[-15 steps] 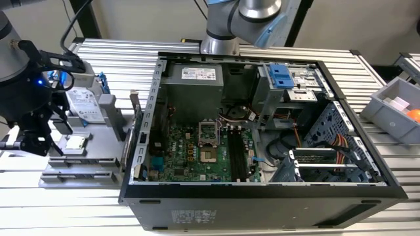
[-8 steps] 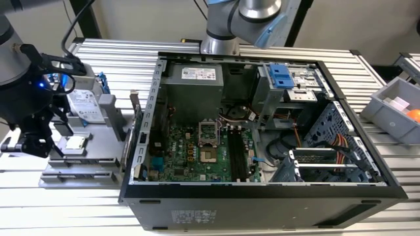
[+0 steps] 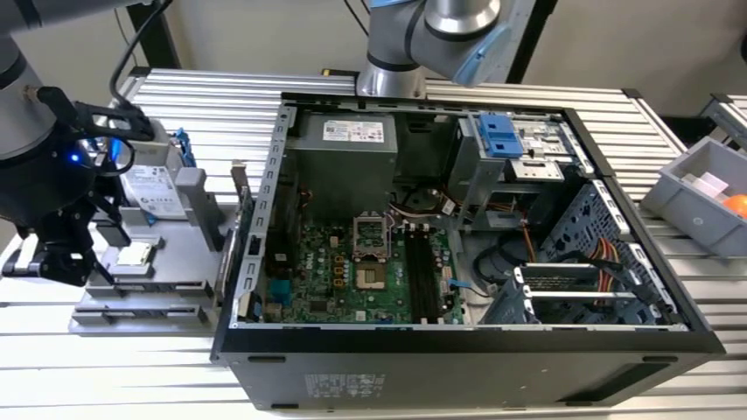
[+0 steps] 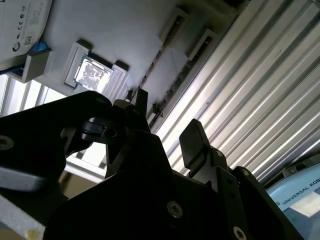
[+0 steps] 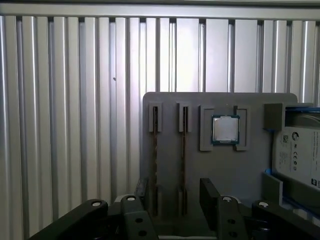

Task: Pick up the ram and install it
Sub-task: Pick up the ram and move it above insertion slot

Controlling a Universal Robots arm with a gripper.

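Exterior view: an open computer case (image 3: 467, 350) lies on a slatted metal table (image 3: 117, 376) with its motherboard (image 3: 350, 271) exposed. At the exterior view's left, beside the case, sits a gray holder (image 3: 187, 296), and the gripper (image 3: 52, 262) on the dark arm hangs over the holder's left side. In the first wrist view the ram (image 5: 183, 150) stands on edge in a narrow slot of the holder, with a second stick (image 5: 155, 150) in the slot just beside it. A processor (image 5: 225, 129) sits in its own pocket on the ram's other side, and a hard drive (image 5: 300, 155) lies past that. The gripper's jaws are spread wide and grasp nothing. Both sticks line up with the gap between the fingers (image 5: 210, 192). Whether a finger touches either stick, I cannot tell.
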